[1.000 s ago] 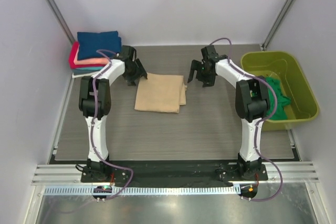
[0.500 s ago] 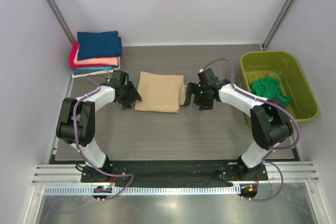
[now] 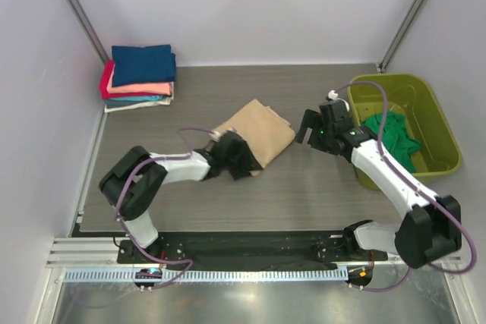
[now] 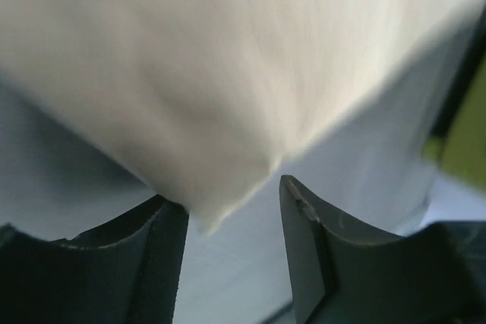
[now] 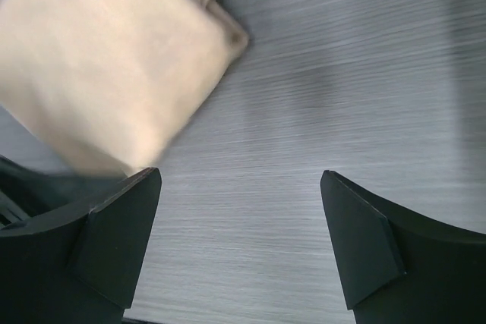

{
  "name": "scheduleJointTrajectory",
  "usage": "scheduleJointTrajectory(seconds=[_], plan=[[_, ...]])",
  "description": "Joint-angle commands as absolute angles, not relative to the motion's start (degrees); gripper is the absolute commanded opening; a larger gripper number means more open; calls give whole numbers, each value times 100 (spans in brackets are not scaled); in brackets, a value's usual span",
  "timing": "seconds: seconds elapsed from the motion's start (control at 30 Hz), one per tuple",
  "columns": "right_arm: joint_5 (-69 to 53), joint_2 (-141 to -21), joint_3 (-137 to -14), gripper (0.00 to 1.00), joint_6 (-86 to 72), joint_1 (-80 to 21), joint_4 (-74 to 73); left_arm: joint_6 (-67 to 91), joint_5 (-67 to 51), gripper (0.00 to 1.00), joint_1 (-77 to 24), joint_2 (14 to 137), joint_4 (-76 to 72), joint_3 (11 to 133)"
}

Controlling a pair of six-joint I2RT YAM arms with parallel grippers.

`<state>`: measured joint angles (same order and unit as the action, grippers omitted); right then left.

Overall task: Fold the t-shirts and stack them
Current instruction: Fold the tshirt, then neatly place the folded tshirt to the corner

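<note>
The left fingers (image 4: 304, 240) stand half-closed about a corner of the tan t-shirt (image 3: 254, 136), gripping or not I cannot tell; the right fingers (image 5: 357, 240) hang wide beside it.

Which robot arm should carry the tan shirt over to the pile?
Probably the left. The left fingers straddle a corner of the tan shirt, and the pile lies on that arm's side. The right fingers are open over bare table, near the green tub.

Tan t-shirt (image 3: 258, 133): soft, smooth matt cloth
Stacked t-shirts (image 3: 140, 73): matt cloth
Bench (image 3: 304, 195): grey wood-grain, matt
Tub (image 3: 440, 123): lime-green plastic, slight sheen
Right end effector (image 5: 239, 180): black matt plastic
Rails (image 3: 425, 248) at bench's near edge: bare metal, dull shine
</note>
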<state>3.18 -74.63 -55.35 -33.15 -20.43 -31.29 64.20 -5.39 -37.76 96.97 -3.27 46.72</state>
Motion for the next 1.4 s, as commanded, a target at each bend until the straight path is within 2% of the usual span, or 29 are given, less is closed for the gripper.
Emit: scheduleJointTrajectory(seconds=[0.0,0.1,0.23,0.37,0.47,0.57,0.67,0.9,1.0,1.2,1.37], plan=[[1045,-6769,-5449,93,-3428,-1793,-3410,7400,-641,54,-5069,10168,-703,5443],[1239,-6425,-5537,95,-3419,-1732,-3629,7505,-1106,57,-5650,10511,-378,6256],[1178,-6451,-5555,97,-3349,-1705,-3841,7323,-1021,59,-5775,9768,-20,6382],[687,-6775,-5336,97,-3445,-1705,-3526,6304,-39,63,-4969,8924,1218,6259],[291,-7109,-5379,96,-3524,-1705,-3192,5469,156,64,-4098,8728,1432,6135],[-112,-7663,-5545,96,-3551,-1705,-2902,4810,202,64,-3378,8911,1476,6196],[-246,-8304,-5739,95,-3577,-1705,-2682,4518,-350,64,-2841,9534,1222,6380],[-220,-9482,-6231,91,-3463,-1705,-2461,4271,-1054,61,-2566,10862,800,6847],[-176,-9974,-6512,89,-3323,-1705,-2470,4368,-1125,59,-2584,11039,642,6628],[-150,-10958,-7180,84,-3112,-1696,-2505,4754,-1248,58,-2654,10802,-130,5319],[-167,-11916,-8269,81,-2822,-1688,-2759,5700,-1125,57,-3496,10459,-895,3845]])
